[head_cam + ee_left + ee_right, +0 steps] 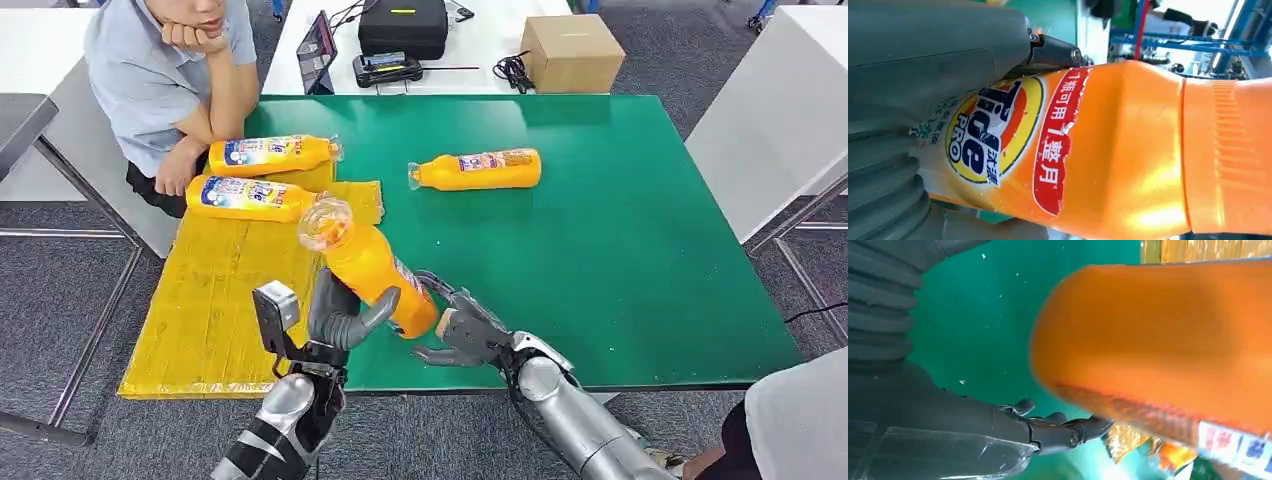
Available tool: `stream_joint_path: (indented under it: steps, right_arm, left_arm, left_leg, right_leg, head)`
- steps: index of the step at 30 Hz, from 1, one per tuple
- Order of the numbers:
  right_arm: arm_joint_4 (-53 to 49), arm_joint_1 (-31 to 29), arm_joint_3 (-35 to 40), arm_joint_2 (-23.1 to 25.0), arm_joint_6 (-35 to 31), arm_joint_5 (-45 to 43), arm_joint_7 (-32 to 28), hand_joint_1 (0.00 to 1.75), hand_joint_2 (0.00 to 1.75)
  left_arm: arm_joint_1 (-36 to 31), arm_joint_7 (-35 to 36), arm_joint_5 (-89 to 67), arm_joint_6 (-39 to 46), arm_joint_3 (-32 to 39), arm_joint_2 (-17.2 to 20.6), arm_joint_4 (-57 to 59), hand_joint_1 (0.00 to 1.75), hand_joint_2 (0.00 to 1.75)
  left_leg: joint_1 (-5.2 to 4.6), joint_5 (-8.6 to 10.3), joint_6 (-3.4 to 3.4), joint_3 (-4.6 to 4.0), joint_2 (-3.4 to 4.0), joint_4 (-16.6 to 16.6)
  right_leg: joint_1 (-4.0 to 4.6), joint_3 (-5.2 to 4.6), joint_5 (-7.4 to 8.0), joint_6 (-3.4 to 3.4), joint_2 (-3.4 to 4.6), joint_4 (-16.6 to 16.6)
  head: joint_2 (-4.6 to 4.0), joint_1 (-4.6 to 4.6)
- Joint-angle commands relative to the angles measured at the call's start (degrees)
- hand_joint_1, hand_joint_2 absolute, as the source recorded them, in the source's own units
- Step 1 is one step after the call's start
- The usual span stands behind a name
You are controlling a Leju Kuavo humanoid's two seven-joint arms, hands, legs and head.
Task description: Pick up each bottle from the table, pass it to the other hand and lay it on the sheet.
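My left hand (345,315) grips an orange bottle (370,265) around its lower body. The bottle is tilted, cap up and away, above the near edge of the green table (620,250). In the left wrist view its label (998,130) lies against my left hand (923,60). My right hand (465,330) is just right of the bottle's base with its fingers spread. In the right wrist view its fingers (1063,430) stand apart from the bottle (1158,340). Two orange bottles (270,153) (245,197) lie on the yellow sheet (220,300). One more (480,170) lies on the green table.
A person (160,70) sits at the table's far left corner, a forearm by the sheet's far end. Another person's clothing (800,420) shows at the near right. Behind, a white table carries a cardboard box (572,52) and a black case (403,25).
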Motion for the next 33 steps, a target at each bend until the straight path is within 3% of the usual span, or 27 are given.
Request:
stream_joint_path:
  steps: [1, 2, 4, 8, 12, 13, 14, 23, 29, 33]
  right_arm:
    - [3.3, 1.6, -6.3, 3.8, -3.1, 0.2, -0.3, 0.0, 0.0]
    - [4.0, 1.0, -6.7, 4.4, -2.9, 0.4, -0.4, 0.0, 0.0]
    - [5.0, 0.3, -7.1, 5.0, -2.7, 0.7, -0.8, 0.0, 0.0]
    - [4.7, 0.4, -7.7, 5.1, -2.0, 0.8, -1.4, 0.0, 0.0]
    - [4.6, 0.7, -8.2, 5.0, -1.9, 0.7, -1.4, 0.0, 0.0]
    - [4.8, 0.5, -8.2, 5.1, -1.5, 0.8, -1.3, 0.0, 0.0]
    - [4.9, 0.5, -8.2, 5.1, -1.3, 0.7, -1.3, 0.0, 1.75]
    - [7.4, -2.4, -6.9, 6.0, 1.2, 0.5, -1.6, 0.0, 1.75]
    - [6.3, -1.8, -6.4, 5.7, 1.7, 0.5, -1.6, 0.0, 1.75]
    - [7.0, -2.0, -6.7, 5.8, 1.6, 0.5, -1.4, 0.0, 1.75]
  left_arm:
    - [-7.3, 4.8, -24.4, 16.7, -2.9, 8.0, 2.6, 1.75, 1.75]
    - [-9.1, 6.9, -35.6, 22.9, -3.6, 9.2, 4.1, 1.75, 1.75]
    - [-11.2, 12.3, -47.5, 26.0, -2.5, 10.4, 5.6, 1.75, 1.75]
    - [-14.2, 20.7, -69.1, 26.6, 2.7, 11.4, 9.7, 1.75, 1.75]
    - [-17.6, 24.5, -76.1, 26.6, 4.9, 11.5, 16.9, 1.75, 1.75]
    - [-18.1, 29.0, -85.2, 26.6, 5.4, 12.3, 16.9, 1.75, 1.75]
    - [-20.9, 31.0, -87.5, 25.9, 5.1, 12.5, 23.0, 1.75, 1.75]
    - [-29.9, 32.9, -92.2, 17.4, 3.1, 12.4, 40.7, 1.75, 1.75]
    - [-31.4, 33.1, -92.1, 8.0, 2.6, 11.8, 44.3, 1.75, 1.75]
    - [-31.9, 33.9, -90.4, 6.1, 4.2, 11.5, 45.1, 1.75, 1.75]
  left_leg:
    - [0.13, -0.08, -0.17, 0.26, 0.07, 0.0]
    - [0.05, -0.03, -0.11, 0.15, 0.09, 0.0]
    - [0.08, -0.02, -0.14, 0.13, 0.13, 0.0]
    - [0.07, 0.02, -0.14, 0.14, 0.14, 0.0]
    - [0.1, 0.02, -0.13, 0.2, 0.13, 0.0]
    - [0.08, 0.03, -0.11, 0.16, 0.12, 0.0]
    - [0.11, 0.01, -0.13, 0.19, 0.09, 0.0]
    - [0.1, 0.0, -0.12, 0.12, 0.12, 0.1]
    - [0.11, 0.0, -0.11, 0.12, 0.11, 0.1]
    - [0.14, -0.04, -0.13, 0.15, 0.09, 0.1]
  right_leg:
    - [0.14, 0.27, -0.06, -0.22, 0.02, 0.0]
    - [0.06, 0.11, -0.01, -0.13, 0.05, 0.0]
    - [0.08, 0.09, 0.0, -0.16, 0.09, 0.0]
    - [0.07, 0.09, 0.02, -0.14, 0.1, 0.0]
    - [0.1, 0.17, -0.02, -0.17, 0.08, 0.0]
    - [0.08, 0.13, -0.01, -0.14, 0.08, 0.0]
    - [0.1, 0.18, -0.04, -0.17, 0.04, 0.1]
    - [0.1, 0.1, -0.03, -0.16, 0.08, 0.1]
    - [0.1, 0.12, -0.04, -0.14, 0.06, 0.1]
    - [0.14, 0.17, -0.07, -0.17, 0.04, 0.1]
  head:
    - [0.0, 0.0]
    - [0.0, 0.0]
    - [0.0, 0.0]
    - [0.0, 0.0]
    - [0.0, 0.0]
    - [0.0, 0.0]
    - [0.0, 0.02]
    - [0.0, 0.02]
    - [0.0, 0.02]
    - [0.0, 0.02]
